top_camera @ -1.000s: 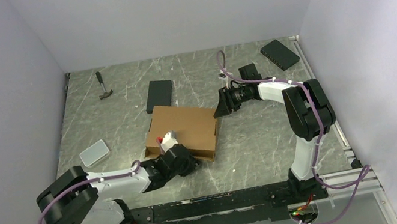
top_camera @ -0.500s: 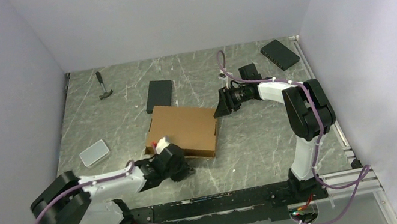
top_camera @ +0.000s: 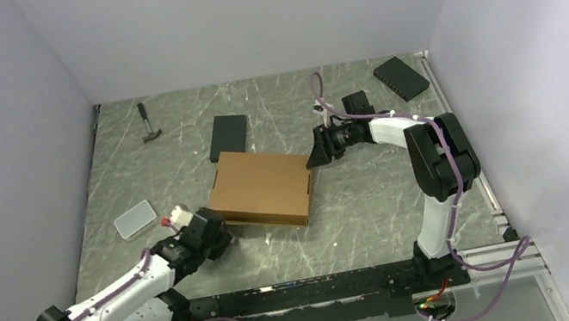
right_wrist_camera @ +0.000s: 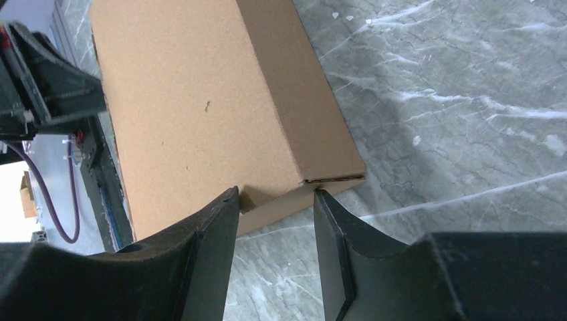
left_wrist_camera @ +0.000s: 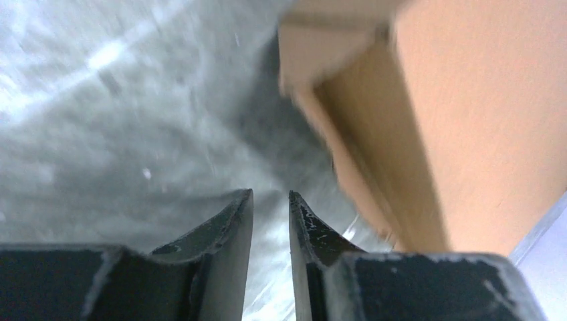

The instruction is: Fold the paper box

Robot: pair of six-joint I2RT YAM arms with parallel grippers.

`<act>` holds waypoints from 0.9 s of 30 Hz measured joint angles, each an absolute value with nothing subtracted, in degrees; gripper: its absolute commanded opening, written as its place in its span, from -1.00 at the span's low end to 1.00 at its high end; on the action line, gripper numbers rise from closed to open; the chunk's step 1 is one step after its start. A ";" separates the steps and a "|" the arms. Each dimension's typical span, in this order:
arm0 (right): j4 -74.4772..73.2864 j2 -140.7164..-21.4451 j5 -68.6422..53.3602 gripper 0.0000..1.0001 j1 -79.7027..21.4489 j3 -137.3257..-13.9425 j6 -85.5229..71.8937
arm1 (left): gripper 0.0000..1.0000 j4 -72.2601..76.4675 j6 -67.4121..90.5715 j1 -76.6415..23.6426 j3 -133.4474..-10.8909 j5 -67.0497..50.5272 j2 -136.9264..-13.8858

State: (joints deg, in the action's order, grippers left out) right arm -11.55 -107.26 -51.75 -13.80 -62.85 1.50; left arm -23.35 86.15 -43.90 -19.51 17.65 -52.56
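Left claw [left_wrist_camera: 271, 194], slightly spread, has backed leftward off paper box [top_camera: 261, 186]; right claw [right_wrist_camera: 273, 190] spread.

A hammer [top_camera: 149, 124], pale tray [top_camera: 135, 219], central black box [top_camera: 227, 136] and corner black box [top_camera: 401, 77] dot the table [top_camera: 375, 198].

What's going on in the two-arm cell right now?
Both arms are at the paper box, which lies closed and flat-topped in the middle of the table. The left pincer is off the box, beside its near-left corner, with its jaws slightly apart and empty. The right pincer sits at the box's far-right corner with its jaws open and nothing visibly gripped.
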 measured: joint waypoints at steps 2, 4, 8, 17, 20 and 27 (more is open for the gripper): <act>-11.55 -107.26 -51.75 -0.05 -13.80 -62.85 1.50 | -0.54 -21.65 83.83 -38.59 -19.51 16.71 -53.43; -11.55 -107.26 -51.75 -0.05 -13.80 -62.85 1.50 | -0.67 -18.76 80.77 -32.91 -20.03 14.55 -56.14; -11.55 -107.26 -51.75 -0.05 -13.80 -62.85 1.48 | -0.84 -13.91 73.56 -26.11 -24.51 8.78 -65.08; -12.08 -107.39 -51.75 -0.05 -13.76 -62.98 1.41 | -0.62 -13.87 61.36 -24.80 -36.40 4.12 -72.77; -12.19 -107.92 -52.10 -0.05 -13.80 -63.05 1.48 | -0.59 -15.33 57.98 -24.77 -37.58 3.29 -72.77; -12.21 -107.92 -52.18 -0.05 -13.80 -63.07 1.50 | -0.95 -14.72 50.35 -24.77 -32.16 -7.05 -62.89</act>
State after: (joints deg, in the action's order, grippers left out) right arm -12.21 -107.92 -52.18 -13.80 -63.07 1.50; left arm -14.72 50.35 -24.77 -32.16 -7.05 -62.89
